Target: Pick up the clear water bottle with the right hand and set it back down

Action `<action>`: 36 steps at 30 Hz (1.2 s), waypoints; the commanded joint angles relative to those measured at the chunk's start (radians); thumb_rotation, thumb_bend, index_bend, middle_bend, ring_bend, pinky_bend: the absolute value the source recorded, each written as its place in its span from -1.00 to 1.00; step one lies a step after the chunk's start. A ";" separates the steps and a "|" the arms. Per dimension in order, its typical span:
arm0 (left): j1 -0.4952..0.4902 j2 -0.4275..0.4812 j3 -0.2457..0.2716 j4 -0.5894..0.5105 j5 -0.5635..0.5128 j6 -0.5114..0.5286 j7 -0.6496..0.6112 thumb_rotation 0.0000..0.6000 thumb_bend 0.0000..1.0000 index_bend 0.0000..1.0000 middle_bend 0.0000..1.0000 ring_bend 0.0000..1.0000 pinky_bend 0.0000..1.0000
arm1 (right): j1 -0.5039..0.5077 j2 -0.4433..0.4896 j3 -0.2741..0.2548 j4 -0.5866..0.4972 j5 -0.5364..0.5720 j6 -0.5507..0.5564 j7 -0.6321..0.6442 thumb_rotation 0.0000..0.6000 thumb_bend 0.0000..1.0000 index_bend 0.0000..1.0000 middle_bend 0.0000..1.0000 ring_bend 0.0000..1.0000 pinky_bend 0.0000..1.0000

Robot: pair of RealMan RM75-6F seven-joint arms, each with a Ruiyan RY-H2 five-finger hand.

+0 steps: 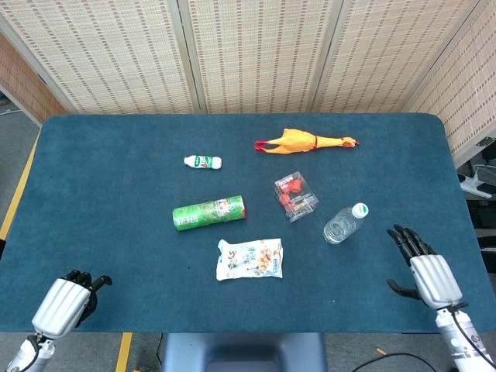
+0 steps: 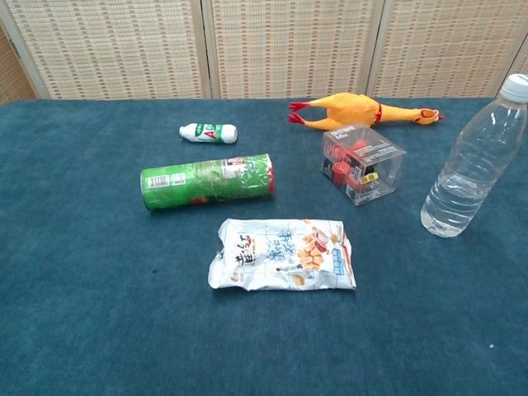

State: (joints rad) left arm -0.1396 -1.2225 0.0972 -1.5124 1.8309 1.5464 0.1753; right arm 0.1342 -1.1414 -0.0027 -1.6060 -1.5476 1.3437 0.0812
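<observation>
Standing upright on the blue cloth-covered table (image 1: 101,201): the clear water bottle (image 1: 345,223), white cap on, near the right edge and just right of the clear box of red pieces (image 1: 295,196). Not yet touched. Hovering near the table's front right corner, near but apart from the bottle: the right hand (image 1: 424,271), fingers spread and empty, apparently readied for a reach forward and inward around the bottle's side. Parked low at the front left corner, well apart from everything: the left hand (image 1: 63,301), fingers curled in on nothing, likely kept clear since the task calls only for the other arm. Scattered across the middle, probably as distractors: a green can (image 1: 209,213) lying on its side, a snack bag (image 1: 249,259), a small white bottle (image 1: 203,161) and a rubber chicken (image 1: 304,142). Behind the table, woven folding screens (image 1: 256,50); grey floor at the sides.
</observation>
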 commanded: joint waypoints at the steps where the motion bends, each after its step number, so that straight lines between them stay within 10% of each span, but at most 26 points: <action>1: -0.001 -0.001 -0.001 0.000 -0.004 -0.004 0.000 1.00 -0.11 -0.13 0.26 0.10 0.10 | 0.010 -0.033 0.026 0.038 0.011 0.017 0.048 1.00 -0.72 -1.00 -1.00 -1.00 -0.60; 15: 0.001 0.004 -0.004 0.002 -0.005 0.004 -0.018 1.00 -0.11 -0.13 0.26 0.10 0.10 | 0.111 -0.182 0.116 0.185 0.105 -0.116 0.487 1.00 -0.72 -1.00 -1.00 -1.00 -0.78; 36: -0.002 0.002 -0.002 0.003 0.001 -0.003 -0.014 1.00 -0.11 -0.13 0.26 0.10 0.10 | 0.251 -0.257 0.152 0.282 0.162 -0.370 0.737 1.00 -0.73 -1.00 -1.00 -1.00 -0.78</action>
State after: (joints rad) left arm -0.1414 -1.2208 0.0956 -1.5088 1.8322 1.5439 0.1617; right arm 0.3800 -1.3920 0.1460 -1.3287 -1.3846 0.9749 0.8137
